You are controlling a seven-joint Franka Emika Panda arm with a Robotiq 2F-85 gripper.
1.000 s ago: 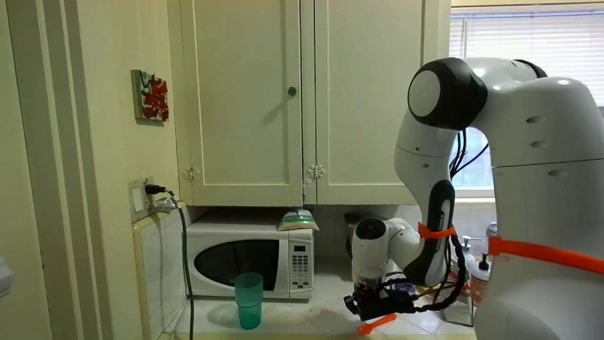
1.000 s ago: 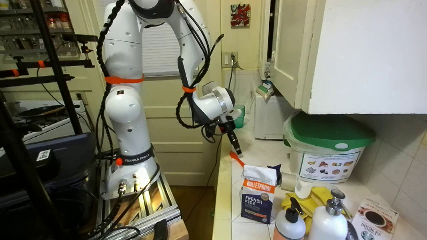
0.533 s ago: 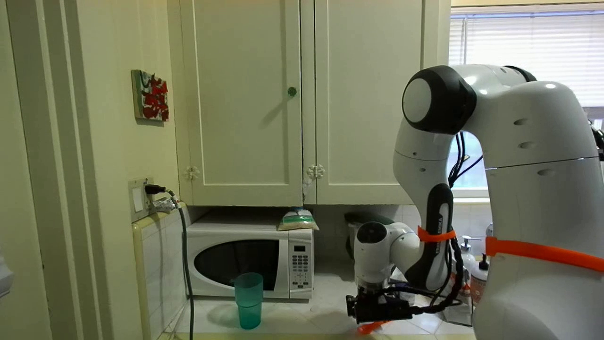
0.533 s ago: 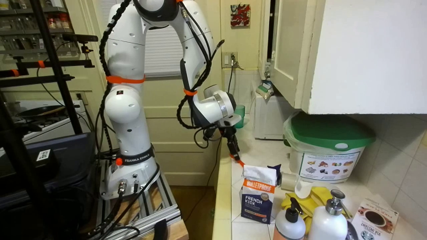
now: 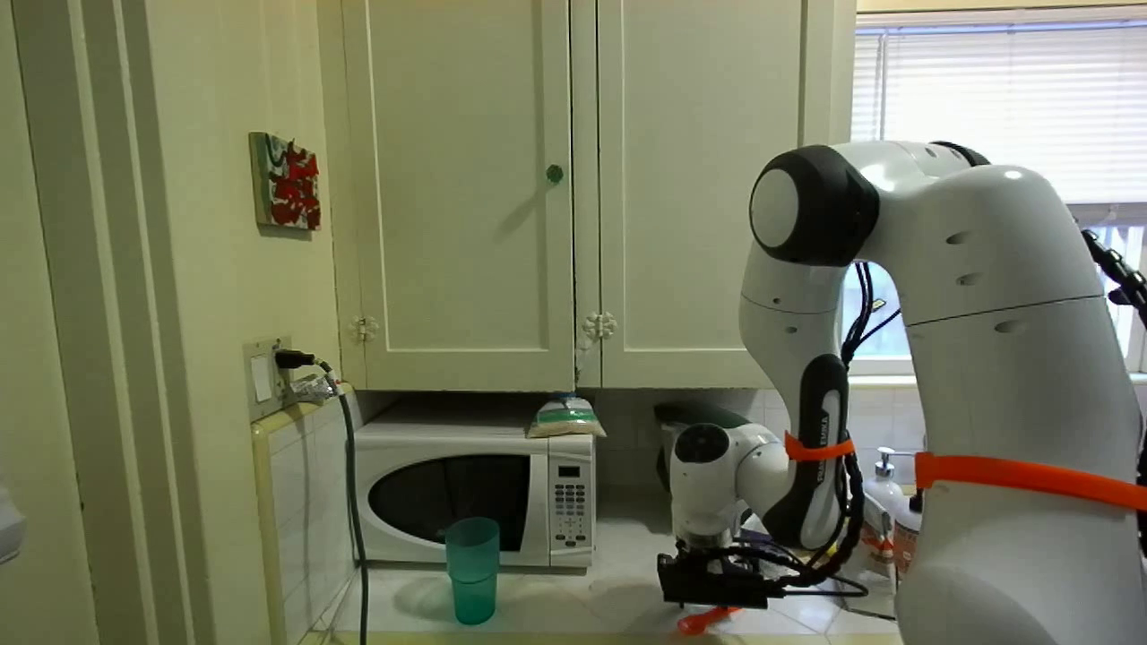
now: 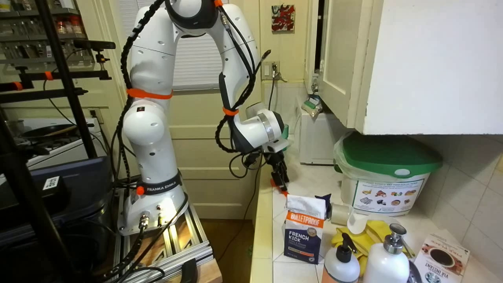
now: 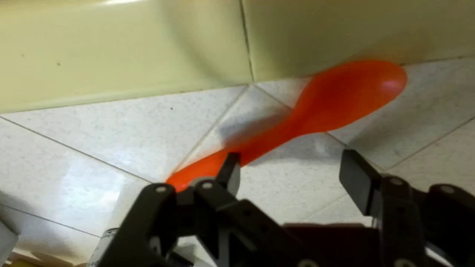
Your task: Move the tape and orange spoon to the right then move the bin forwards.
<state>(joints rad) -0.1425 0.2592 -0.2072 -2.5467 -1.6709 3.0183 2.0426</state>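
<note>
Pan [image 6: 49, 131]: dark, on the stove [image 6: 65, 151], at the far left of an exterior view.
Robot arm [image 6: 153, 74]: white with orange bands, arching toward the counter [image 6: 314, 177], its far end bent down.
Orange spoon [image 7: 295, 125]: lying on the counter close by its yellow edge [image 7: 111, 52], the bowl end nearest that edge, the handle slanting away from it; partly hidden in both exterior views.
Gripper [image 7: 290, 167]: pointing down over the spoon, its fingers [image 7: 356, 178] well apart with a wide gap, nothing held; in the wrist view the finger on the left covers part of the spoon's handle, and I cannot tell whether the two touch.
Cup [image 5: 472, 578]: teal, upright on the counter in front of the microwave [image 6: 320, 143].
Coffee bag [image 6: 303, 234]: upright, near the handle end of the spoon, printed BULLETPROOF and FRENCH KICK.
Microwave: white, under the cupboard [image 6: 346, 74], with a small bag [image 6: 311, 107] on top.
Bottles [image 6: 387, 263]: two, upright with pump tops, near the coffee bag; a crumpled yellow thing [image 6: 375, 231] lies behind them.
Bin [image 6: 387, 196]: pale with a green lid on, upright on the counter by the tiled wall [image 6: 467, 200], between the microwave and the bottles in an exterior view.
Coffee box [image 6: 441, 257]: at the far right, a cup of coffee printed on its face.
</note>
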